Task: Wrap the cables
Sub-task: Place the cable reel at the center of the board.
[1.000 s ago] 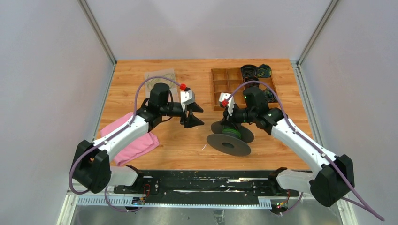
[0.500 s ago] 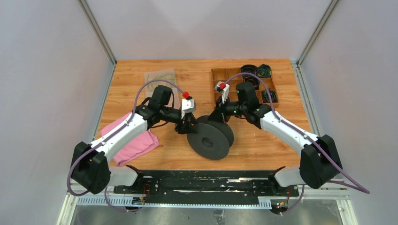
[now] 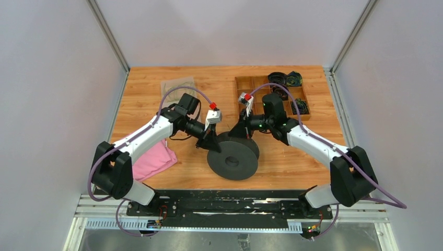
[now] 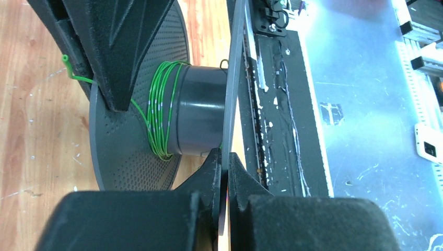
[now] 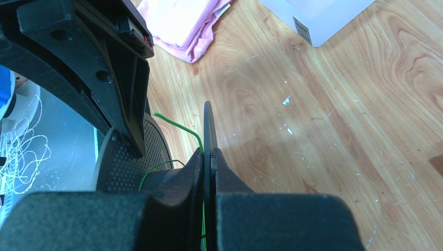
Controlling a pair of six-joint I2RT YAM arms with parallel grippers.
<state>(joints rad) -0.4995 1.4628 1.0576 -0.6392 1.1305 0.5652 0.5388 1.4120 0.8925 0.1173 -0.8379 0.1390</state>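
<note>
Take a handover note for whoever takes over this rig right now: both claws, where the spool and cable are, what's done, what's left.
Claws: the left claw is shut on the rim of the near flange of the black spool. The right claw is shut on the far flange's rim.
Things: the spool stands on edge between the arms, mid table; I cannot tell whether it rests on the wood. The green cable makes several turns round the hub, with a loose end poking out past the far flange.
Done: first turns wound.
Left: probably wind on the rest and secure the end; how much remains is not visible.
</note>
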